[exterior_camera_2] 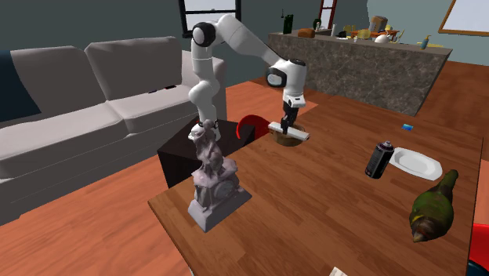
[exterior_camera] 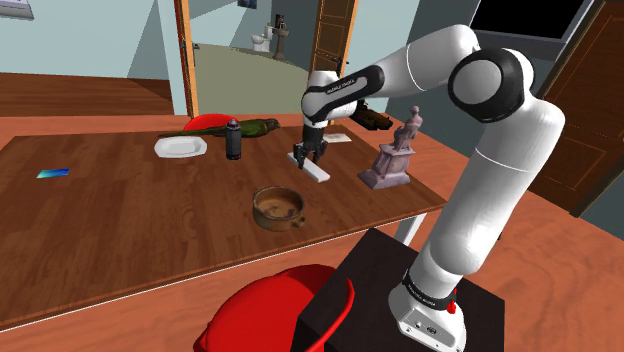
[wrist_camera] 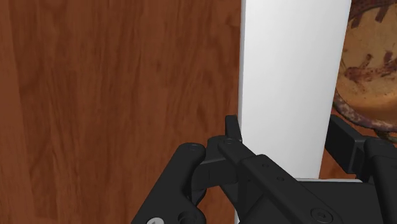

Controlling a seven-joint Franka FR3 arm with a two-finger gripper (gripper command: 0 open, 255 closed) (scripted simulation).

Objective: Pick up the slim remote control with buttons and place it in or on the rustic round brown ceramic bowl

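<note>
Remote control [exterior_camera: 316, 171] is in the grip, folks: a plain white slab, clamped across its width near one end, with the rest of it reaching out past the fingertips. The jaws are closed down on it, open only as wide as the remote itself, and in the wrist view both black fingers [wrist_camera: 233, 129] press against its long edges [wrist_camera: 289, 76]. The white arm [exterior_camera: 500, 120] stretches out from the black stand [exterior_camera: 400, 290] over the middle of the wooden desk [exterior_camera: 120, 220].

The bowl [exterior_camera: 277, 207], round and brown with darker markings, sits on the desk nearer the stand than the remote, with a gap of wood between them in the shoulder view. From the wrist camera its patterned rim [wrist_camera: 372, 63] peeks out just beside one long edge of the remote. In the second exterior view the remote [exterior_camera_2: 288, 131] cuts across the upper part of the bowl [exterior_camera_2: 291, 142], so it looks raised off the wood.

Elsewhere on the desk, a grey statue [exterior_camera: 392, 160] stands to the shoulder view's right of the remote. A dark spray can [exterior_camera: 233, 138], a white plate [exterior_camera: 180, 147] and a green parrot figure sit to its left, and a small blue card [exterior_camera: 53, 173] lies far off by the left edge. A red chair [exterior_camera: 270, 310] is tucked against the near side
</note>
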